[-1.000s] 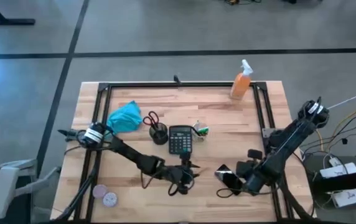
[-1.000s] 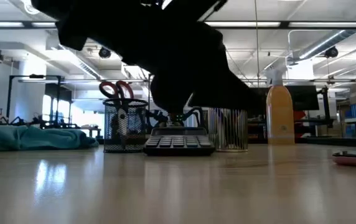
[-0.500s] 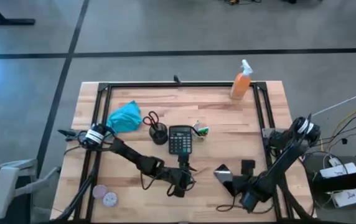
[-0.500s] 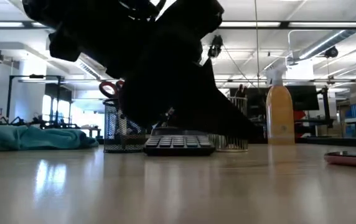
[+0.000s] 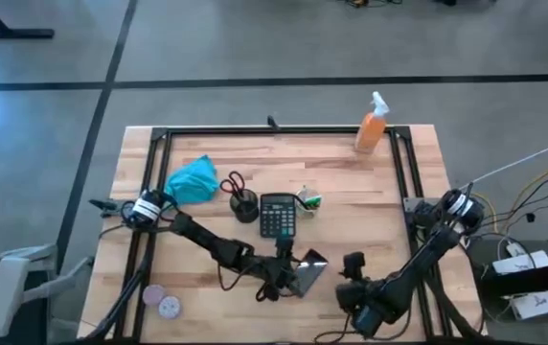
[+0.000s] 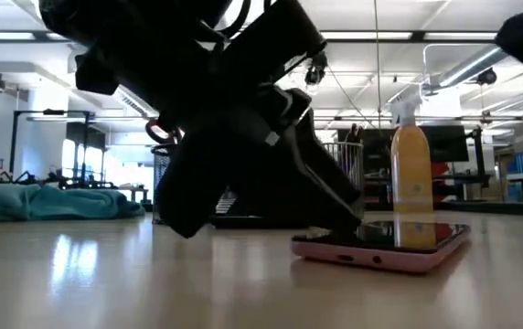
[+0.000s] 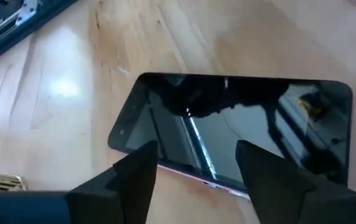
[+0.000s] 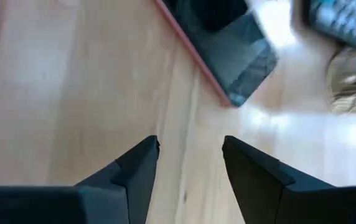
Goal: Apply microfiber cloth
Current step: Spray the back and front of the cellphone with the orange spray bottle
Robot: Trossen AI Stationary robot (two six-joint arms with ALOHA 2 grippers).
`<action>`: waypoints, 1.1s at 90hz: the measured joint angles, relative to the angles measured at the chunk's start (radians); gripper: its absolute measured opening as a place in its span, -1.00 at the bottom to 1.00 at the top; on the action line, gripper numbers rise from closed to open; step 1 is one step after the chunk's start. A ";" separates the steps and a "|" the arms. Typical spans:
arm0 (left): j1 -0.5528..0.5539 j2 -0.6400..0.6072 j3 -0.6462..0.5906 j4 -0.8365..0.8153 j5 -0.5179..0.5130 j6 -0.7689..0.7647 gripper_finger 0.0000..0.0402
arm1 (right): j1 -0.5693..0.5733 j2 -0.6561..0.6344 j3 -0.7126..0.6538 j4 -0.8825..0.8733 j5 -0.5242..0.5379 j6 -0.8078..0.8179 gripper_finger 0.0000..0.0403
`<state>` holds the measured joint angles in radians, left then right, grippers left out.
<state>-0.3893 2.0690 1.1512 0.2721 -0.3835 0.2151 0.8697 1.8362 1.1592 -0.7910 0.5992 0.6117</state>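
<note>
Microfiber cloth (image 5: pixel 194 180) bunched at table's far left, well apart from both released claws (image 5: pixel 288 273) (image 5: pixel 353 287).

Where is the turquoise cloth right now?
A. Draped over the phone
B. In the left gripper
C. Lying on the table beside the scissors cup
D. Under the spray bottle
C: the microfiber cloth lies bunched on the table, untouched, beside the pen cup with scissors, while the left gripper is over the phone.
</note>
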 joint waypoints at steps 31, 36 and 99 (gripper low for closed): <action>0.004 -0.241 -0.028 -0.090 0.167 -0.259 -0.24 | -0.057 0.007 -0.052 0.145 0.120 -0.194 -0.12; 0.011 -0.270 -0.056 -0.086 0.149 -0.253 -0.28 | -0.066 0.015 -0.069 0.186 0.115 -0.243 -0.13; 0.075 0.000 -0.251 0.248 0.139 -0.042 -0.51 | -0.229 0.189 0.013 0.346 0.086 -0.749 -0.16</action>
<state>-0.3147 2.0690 0.8999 0.5201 -0.2448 0.1727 0.6411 2.0253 1.1725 -0.4446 0.6855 -0.1375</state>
